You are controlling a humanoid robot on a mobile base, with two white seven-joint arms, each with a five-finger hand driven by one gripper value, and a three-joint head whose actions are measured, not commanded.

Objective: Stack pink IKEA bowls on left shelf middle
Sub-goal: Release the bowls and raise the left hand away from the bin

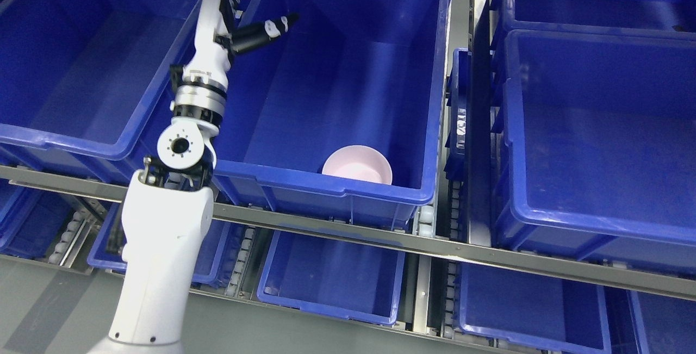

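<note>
While left arm rises from 7 o'clock, left robot hand (228, 11) sits at 11 o'clock over left rim of middle bin (380, 191). Thumb stretched toward 3 o'clock, empty; other fingers partly cut by top edge, look extended, nothing held. Pink bowl (357, 165) lies upright inside middle bin, near front wall, at 6 o'clock from centre, well apart from robot hand. Only one bowl visible. More blue bins at 9 and 3 o'clock; lower shelf bins along bottom.
</note>
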